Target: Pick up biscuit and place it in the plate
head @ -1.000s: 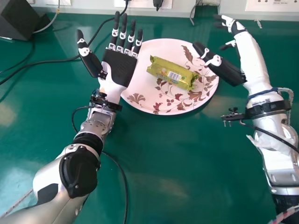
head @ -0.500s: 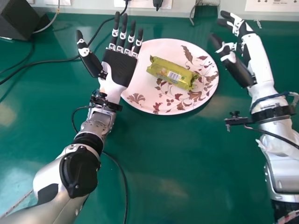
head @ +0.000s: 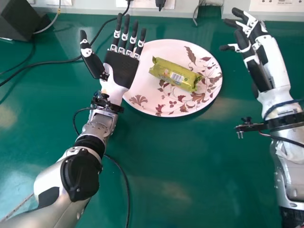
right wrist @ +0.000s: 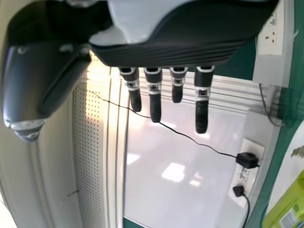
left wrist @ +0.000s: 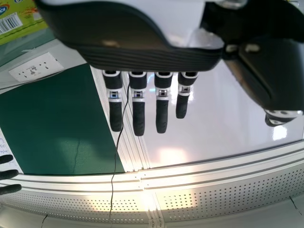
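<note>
In the head view the green biscuit packet (head: 175, 74) lies on the round floral plate (head: 138, 100), touched by neither hand. My left hand (head: 119, 69) is palm up at the plate's left edge, fingers straight. My right hand (head: 266, 64) is right of the plate, clear of it, with fingers relaxed and holding nothing. The left wrist view has my left hand (left wrist: 137, 47) with straight fingers and a corner of the packet (left wrist: 19, 21). In the right wrist view my right hand (right wrist: 175, 42) has extended fingers, and the packet (right wrist: 288, 209) and plate (right wrist: 287, 164) show at the side.
A dark box (head: 19, 20) stands at the back left of the green table (head: 156, 161). Black cables (head: 38, 63) run across the table on the left and beside the left forearm. Behind is a wall with sockets (head: 278, 5).
My right hand has moved to the right, away from the plate, and its forearm has shifted right too. The left hand, the packet and the plate have stayed put.
</note>
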### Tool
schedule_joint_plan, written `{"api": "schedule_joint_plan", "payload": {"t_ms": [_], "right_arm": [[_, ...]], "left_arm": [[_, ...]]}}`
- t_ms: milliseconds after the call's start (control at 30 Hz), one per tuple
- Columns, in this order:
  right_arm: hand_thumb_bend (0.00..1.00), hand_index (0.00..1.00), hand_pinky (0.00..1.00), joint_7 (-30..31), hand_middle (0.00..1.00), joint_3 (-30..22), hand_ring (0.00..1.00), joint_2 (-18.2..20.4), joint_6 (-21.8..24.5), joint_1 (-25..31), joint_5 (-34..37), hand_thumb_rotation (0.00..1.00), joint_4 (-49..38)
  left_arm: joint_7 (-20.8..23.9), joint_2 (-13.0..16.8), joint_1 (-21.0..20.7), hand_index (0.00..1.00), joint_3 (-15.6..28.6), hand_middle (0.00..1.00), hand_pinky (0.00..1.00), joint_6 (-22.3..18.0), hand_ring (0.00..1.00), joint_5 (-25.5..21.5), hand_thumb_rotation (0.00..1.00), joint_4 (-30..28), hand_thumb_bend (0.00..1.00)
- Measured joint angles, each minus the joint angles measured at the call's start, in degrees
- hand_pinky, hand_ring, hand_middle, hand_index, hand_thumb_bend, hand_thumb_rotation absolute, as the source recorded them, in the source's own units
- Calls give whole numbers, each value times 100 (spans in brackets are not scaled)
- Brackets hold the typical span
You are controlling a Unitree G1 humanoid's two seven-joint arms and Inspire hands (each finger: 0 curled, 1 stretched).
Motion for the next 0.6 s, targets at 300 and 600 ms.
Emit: {"api": "schedule_joint_plan", "payload": {"t_ms": [300,600], "right_arm": [[100,97,76,270,90,-69,81,93,-68,-1,469,67,159],[100,99,88,378,93,-157,86,157,-257,-4,626,67,240]], "left_arm": [[0,21,3,94,2,85,70,-165,78,3,39,0,83],[4,88,16,93,7,85,68,-182,77,-7,45,0,85]]}}
